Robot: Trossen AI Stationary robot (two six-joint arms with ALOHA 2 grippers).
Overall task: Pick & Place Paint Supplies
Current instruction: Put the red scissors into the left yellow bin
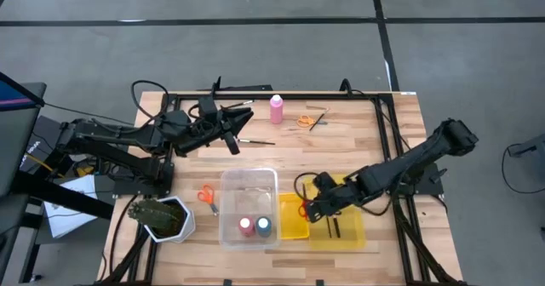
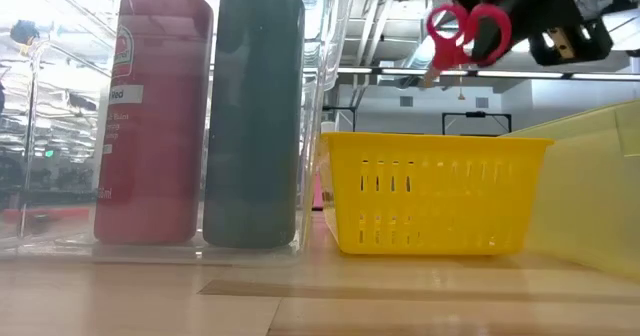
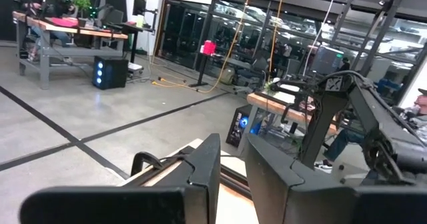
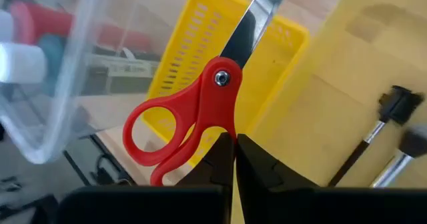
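Red scissors (image 4: 190, 121) hang over the small yellow bin (image 2: 435, 191), gripped in the right gripper (image 4: 233, 159) jaws.

The wrist and low views show that grip; from above, three scissors, three bottles. The left gripper (image 1: 228, 137), at 11 o'clock on the desk (image 1: 358, 141), has jaws parted.

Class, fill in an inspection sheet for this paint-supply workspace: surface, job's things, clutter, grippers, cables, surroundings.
Surface: wooden table, black frame.
Job's things: pink bottle, orange scissors and brush at the far side; another pair of scissors beside the clear bin, which holds two bottles; brushes in the flat yellow tray.
Clutter: potted plant.
Grippers: right gripper holds red scissors above the yellow basket; left gripper raised, empty.
Cables: along the table's sides.
Surroundings: grey floor, desks, seated people.
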